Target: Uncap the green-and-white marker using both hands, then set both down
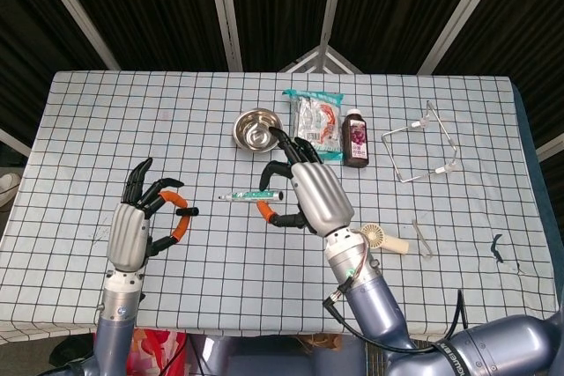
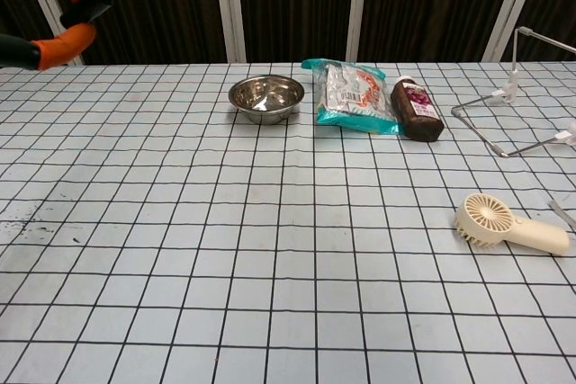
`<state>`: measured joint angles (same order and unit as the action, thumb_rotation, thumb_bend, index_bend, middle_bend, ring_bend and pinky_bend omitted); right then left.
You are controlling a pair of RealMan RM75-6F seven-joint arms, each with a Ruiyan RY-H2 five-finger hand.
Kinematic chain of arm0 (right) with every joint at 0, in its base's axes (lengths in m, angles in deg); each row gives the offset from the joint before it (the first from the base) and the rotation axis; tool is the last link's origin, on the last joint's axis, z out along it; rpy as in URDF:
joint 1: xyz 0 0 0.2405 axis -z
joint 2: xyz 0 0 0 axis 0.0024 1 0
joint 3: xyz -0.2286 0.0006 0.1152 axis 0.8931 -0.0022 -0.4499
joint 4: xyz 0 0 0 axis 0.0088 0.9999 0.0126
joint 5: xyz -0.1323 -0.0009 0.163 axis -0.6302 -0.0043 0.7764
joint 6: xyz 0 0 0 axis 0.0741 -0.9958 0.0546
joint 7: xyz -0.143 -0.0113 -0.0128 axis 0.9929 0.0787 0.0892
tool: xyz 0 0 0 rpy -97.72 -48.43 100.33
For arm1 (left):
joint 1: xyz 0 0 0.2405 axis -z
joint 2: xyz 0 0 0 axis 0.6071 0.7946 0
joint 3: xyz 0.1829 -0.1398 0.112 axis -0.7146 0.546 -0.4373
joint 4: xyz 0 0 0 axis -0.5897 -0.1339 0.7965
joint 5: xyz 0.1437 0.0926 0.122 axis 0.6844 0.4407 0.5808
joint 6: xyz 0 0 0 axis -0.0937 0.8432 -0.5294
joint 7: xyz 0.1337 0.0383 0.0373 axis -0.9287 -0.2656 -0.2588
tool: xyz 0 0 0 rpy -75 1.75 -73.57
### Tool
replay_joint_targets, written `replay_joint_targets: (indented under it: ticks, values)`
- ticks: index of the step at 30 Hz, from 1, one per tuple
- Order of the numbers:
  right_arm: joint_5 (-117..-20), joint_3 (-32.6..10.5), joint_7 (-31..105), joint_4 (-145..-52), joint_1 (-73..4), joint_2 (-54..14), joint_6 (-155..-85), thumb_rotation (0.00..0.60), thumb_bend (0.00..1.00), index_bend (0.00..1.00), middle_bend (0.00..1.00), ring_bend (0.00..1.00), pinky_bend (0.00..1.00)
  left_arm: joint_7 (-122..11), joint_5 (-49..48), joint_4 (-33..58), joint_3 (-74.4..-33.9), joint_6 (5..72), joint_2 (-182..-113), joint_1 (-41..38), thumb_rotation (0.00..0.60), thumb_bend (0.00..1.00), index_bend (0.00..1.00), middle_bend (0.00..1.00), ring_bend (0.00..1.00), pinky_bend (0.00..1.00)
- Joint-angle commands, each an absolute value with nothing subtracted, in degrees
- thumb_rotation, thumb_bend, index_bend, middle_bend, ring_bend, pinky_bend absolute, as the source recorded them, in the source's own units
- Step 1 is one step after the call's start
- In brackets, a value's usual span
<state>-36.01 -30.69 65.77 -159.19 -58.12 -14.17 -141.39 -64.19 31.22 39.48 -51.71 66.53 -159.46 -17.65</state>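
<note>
The cap point(image 1: 188, 211) is off: the left hand point(image 1: 132, 231), lower left of the head view, pinches it between thumb and a fingertip, other fingers fanned. The right hand point(image 1: 315, 195), mid-frame, pinches the marker point(image 1: 251, 194) level, bare tip toward the cap. Both hover over the table point(image 1: 79, 121).
</note>
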Motion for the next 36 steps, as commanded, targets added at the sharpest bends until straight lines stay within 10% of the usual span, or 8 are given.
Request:
replay_joint_targets:
  ticks: [1,36]
  values:
    - [-36.61,-30.44,64.14,-159.19,-56.63,-12.80,-140.44,0.600,0.58,0.83,0.05,0.15,0.05,-62.30,30.83,38.26,-52.21,67.40,-158.73,-18.68,0.600,0.54,0.61,0.34,0.00,0.00]
    - [-47.73,-20.22,55.06,-155.34,-46.27,-12.30,-134.15,0.600,0.58,0.84,0.05,0.15,0.05,-53.91,18.02,7.43,-52.70,47.28,-170.32,-13.39,0.600,0.53,0.53,0.28,0.00,0.00]
